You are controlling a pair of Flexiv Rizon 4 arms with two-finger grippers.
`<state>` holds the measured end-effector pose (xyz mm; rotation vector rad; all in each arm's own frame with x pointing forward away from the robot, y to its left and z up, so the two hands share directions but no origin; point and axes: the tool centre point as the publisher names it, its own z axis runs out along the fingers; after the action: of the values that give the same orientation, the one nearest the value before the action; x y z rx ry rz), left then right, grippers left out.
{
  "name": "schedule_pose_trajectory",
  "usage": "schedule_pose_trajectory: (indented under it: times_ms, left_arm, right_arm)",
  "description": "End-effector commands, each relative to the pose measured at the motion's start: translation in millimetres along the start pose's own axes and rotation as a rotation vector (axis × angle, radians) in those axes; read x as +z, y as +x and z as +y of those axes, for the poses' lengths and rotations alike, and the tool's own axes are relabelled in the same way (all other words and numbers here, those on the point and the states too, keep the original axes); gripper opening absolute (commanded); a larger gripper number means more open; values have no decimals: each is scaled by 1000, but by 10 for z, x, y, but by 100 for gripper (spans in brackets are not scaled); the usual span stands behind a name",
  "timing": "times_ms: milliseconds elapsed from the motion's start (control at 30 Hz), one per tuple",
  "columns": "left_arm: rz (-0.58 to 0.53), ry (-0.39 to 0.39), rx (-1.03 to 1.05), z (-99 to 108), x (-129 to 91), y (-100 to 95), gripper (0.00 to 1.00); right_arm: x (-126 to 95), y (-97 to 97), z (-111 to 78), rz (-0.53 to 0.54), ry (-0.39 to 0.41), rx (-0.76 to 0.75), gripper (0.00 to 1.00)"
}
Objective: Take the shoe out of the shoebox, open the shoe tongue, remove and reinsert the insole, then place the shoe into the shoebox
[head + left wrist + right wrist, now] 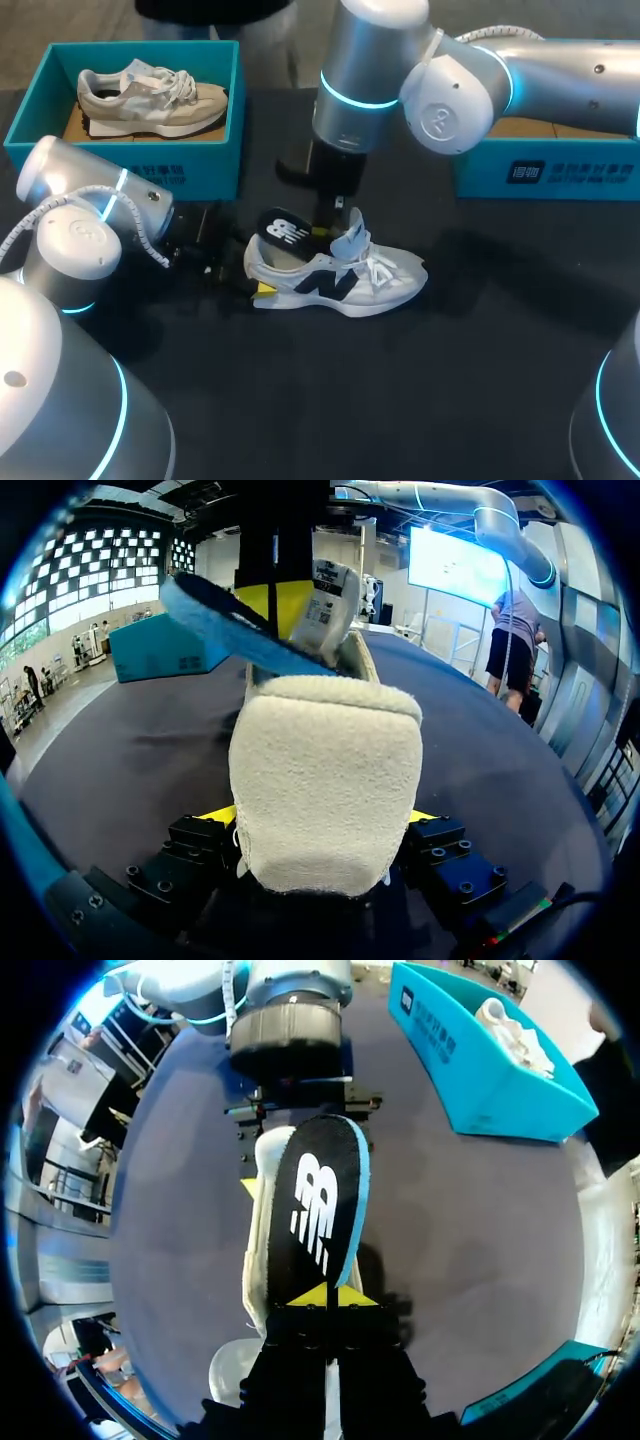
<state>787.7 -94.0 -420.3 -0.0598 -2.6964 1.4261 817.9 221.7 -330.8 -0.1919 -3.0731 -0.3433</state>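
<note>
Jaws clamped: left jaws on shoe (325,780) heel, right jaws on insole (318,1210); blue underside only in left wrist view.

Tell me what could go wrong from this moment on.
The right gripper pinches the insole only at its side edge, so it may slip or fold against the shoe. The left gripper clamps only the heel, so a dragging insole might swing or lift the toe.
</note>
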Motion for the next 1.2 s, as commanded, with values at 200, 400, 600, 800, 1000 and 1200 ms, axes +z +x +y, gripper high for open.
schedule_pose_trajectory:
  times_ms: [200,400,600,800,1000,1200]
  left_arm:
    - [1,-4,0,42,47,-3,0]
    - [1,-4,0,42,47,-3,0]
    - [1,-4,0,42,47,-3,0]
    - [1,-4,0,42,47,-3,0]
    - [1,-4,0,42,47,-3,0]
    - [1,-4,0,42,47,-3,0]
  right_arm:
    - [-75,-77,134,-25,-34,-11,0]
    - [-7,-118,226,-9,-49,-24,0]
    - [27,-122,210,14,-74,-14,0]
    - [-24,-118,202,5,-79,-13,35]
    - [-135,-82,184,-24,-86,-9,42]
    - [-211,-64,175,-41,-88,-7,42]
